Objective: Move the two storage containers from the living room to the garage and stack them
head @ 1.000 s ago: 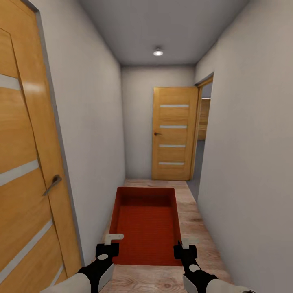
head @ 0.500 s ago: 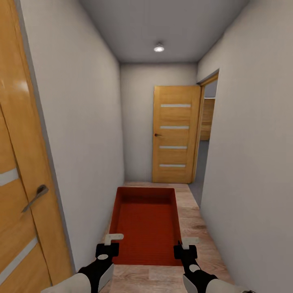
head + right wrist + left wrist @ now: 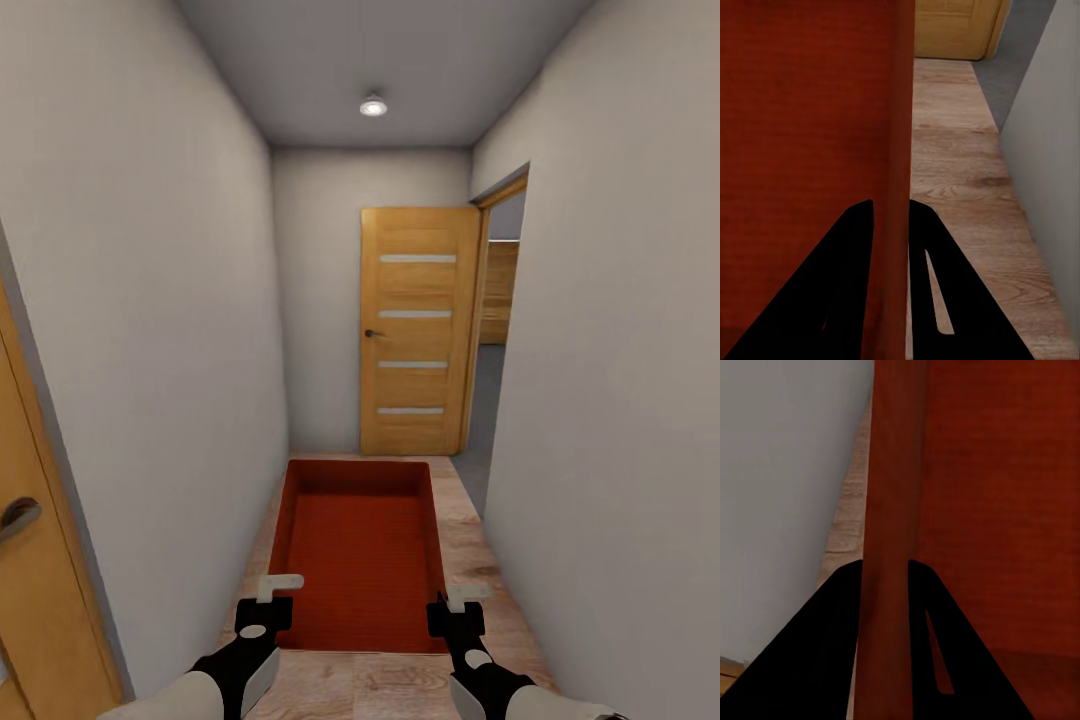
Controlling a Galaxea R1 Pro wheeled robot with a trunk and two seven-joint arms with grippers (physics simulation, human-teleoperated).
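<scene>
Narrow corridor, grey walls, wood plank floor (image 3: 470,560). Storage container (image 3: 365,545), red-orange, open top, held level in front of the robot above the floor, carried between both arms. Left gripper (image 3: 268,598) clamped on the container's left side wall; left wrist view shows a finger on each face of that wall. Right gripper (image 3: 455,603) likewise clamped on the right wall. Wooden door (image 3: 418,330) stands ahead; ceiling light (image 3: 373,105) above.

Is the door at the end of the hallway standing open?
Yes, the wooden door at the far end stands open; the opening lies beside it in the right wall.
</scene>
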